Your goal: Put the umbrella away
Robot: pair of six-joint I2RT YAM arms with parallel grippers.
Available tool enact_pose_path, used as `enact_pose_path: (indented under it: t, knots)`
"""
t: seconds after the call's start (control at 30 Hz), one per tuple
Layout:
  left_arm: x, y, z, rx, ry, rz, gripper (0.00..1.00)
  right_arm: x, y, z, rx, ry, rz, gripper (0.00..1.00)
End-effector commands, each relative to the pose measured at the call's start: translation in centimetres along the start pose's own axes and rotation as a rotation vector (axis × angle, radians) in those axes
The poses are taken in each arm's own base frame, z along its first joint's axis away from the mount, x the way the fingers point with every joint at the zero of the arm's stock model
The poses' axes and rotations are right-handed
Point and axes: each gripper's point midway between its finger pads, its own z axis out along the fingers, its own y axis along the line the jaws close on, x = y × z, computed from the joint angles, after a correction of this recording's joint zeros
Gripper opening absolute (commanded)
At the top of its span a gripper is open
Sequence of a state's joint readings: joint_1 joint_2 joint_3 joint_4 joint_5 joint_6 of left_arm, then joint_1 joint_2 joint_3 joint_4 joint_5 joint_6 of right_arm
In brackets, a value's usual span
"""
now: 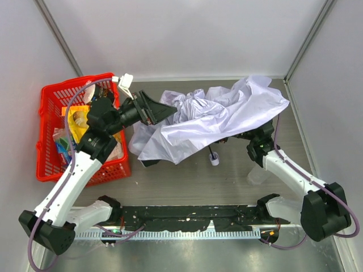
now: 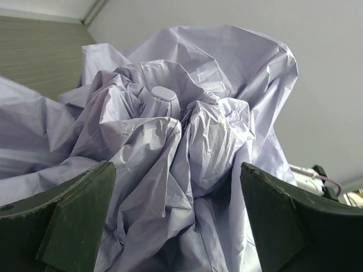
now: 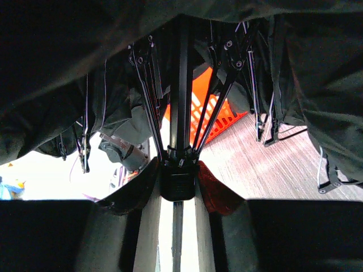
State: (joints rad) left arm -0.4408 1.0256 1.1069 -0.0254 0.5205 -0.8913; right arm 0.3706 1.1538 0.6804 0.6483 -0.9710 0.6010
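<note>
Top view: the umbrella [image 1: 227,110] sits half-collapsed at the middle back of the table [image 1: 187,187]; its canopy [image 1: 187,127] is crumpled between the two arms. The small handle [image 1: 214,160] shows below the cloth, close to the table top; whether it touches, you cannot tell from here. The red basket [image 1: 48,107] stands at the left, just beside the fabric. The left gripper [image 1: 156,111] points at the bunched end of the canopy; the right arm [image 1: 283,167] reaches under the cloth, its gripper hidden in this view.

Left wrist view: the left gripper [image 2: 176,175] is spread wide, fingers [image 2: 74,215] either side of the gathered fabric, holding nothing; the round cap [image 2: 164,93] shows in the bunch ahead.

Right wrist view: the right gripper [image 3: 178,198] stands narrow about the black shaft [image 3: 182,85] at the sliding collar [image 3: 178,181]; in my judgement it has hold there. The ribs [image 3: 147,96] fan out above.

Assessment: a light article; the cloth is soft and slippery and offers your jaws nothing firm; the ribs are thin and likely to bend. Take hold on the shaft or handle, the only stiff parts; gather the cloth, do not pull on it.
</note>
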Motion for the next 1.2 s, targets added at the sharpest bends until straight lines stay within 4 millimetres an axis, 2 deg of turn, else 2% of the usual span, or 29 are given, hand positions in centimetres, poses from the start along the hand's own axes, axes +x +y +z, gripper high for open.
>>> enact_pose_path:
  t: [0.0,0.03,0.1,0.13,0.2,0.33,0.4,0.5,0.63,0.77,0.8,0.87,1.0,1.13,1.17]
  knots:
    - [-0.4,-3.9,-0.4,0.178,0.036,0.094,0.89,-2.0,2.8,-0.5,-0.101,-0.06,-0.251,0.01]
    - [-0.4,-3.7,-0.3,0.173,0.044,0.1,0.84,-2.3,3.2,-0.6,-0.117,-0.076,-0.28,0.01]
    - [-0.6,-3.6,0.0,0.16,0.057,0.112,0.82,-2.4,3.7,-0.6,-0.14,-0.082,-0.285,0.01]
    - [-0.7,-3.6,0.1,0.158,0.056,0.113,0.85,-2.6,3.9,-0.6,-0.147,-0.081,-0.279,0.01]
    - [-0.8,-3.8,0.5,0.17,0.077,0.108,0.97,-2.6,4.3,-0.5,-0.165,-0.076,-0.28,0.01]
    - [-0.6,-4.2,1.3,0.195,0.12,0.109,1.0,-2.5,4.2,-0.6,-0.143,-0.07,-0.306,0.01]
    - [0.1,-4.0,1.9,0.188,0.124,0.113,1.0,-2.4,4.0,-0.6,-0.138,-0.06,-0.294,0.01]
    - [1.0,-4.9,3.4,0.194,0.12,0.164,1.0,-2.3,4.0,-0.3,-0.151,-0.046,-0.277,0.01]
    - [2.5,-5.0,5.4,0.183,0.173,0.145,1.0,-2.5,4.2,-0.3,-0.154,-0.05,-0.286,0.01]
    - [3.9,-6.5,6.6,0.251,0.2,0.123,1.0,-2.3,3.7,-0.1,-0.134,-0.024,-0.284,0.01]
    - [4.4,-6.4,7.0,0.245,0.21,0.117,0.99,-2.2,3.8,-0.1,-0.135,-0.02,-0.281,0.01]
    - [4.9,-6.2,7.8,0.243,0.219,0.091,0.91,-2.2,4.0,0.0,-0.146,-0.016,-0.284,0.01]
    - [5.1,-5.7,8.9,0.234,0.218,0.052,0.63,-2.2,4.0,0.1,-0.143,0.0,-0.284,0.01]
    - [5.2,-5.9,8.9,0.241,0.218,0.052,0.47,-2.6,3.9,0.3,-0.129,0.003,-0.29,0.01]
    - [5.3,-5.9,8.9,0.241,0.22,0.051,0.4,-2.8,3.9,0.3,-0.126,-0.001,-0.294,0.01]
